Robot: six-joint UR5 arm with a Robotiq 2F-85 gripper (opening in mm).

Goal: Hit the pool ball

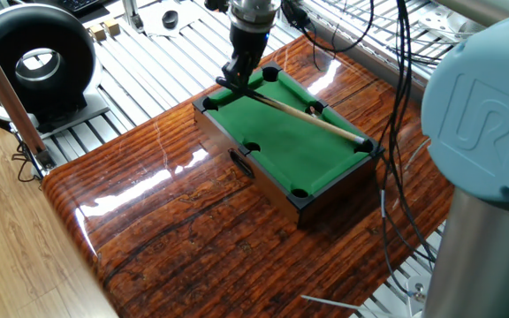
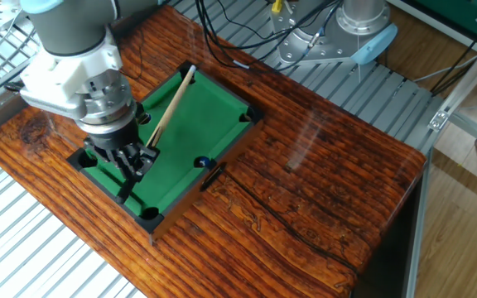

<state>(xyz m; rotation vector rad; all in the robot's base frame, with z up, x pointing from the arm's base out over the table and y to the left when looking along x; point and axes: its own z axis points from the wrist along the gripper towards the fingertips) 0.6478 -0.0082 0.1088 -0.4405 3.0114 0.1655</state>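
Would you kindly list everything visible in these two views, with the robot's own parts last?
Pool table: one, green felt, black frame, on the wooden table.
Cue: one, pale wood, lying diagonally across the felt, tip at the far corner pocket.
Pool ball: not visible now.
Wooden table: one, glossy reddish brown.
Ring-shaped device: one, black, beside the table.
Cables: several, black, behind the table.
Our robot base: one, grey and blue, far side.
Gripper: one, dark, shut on the cue's butt end.
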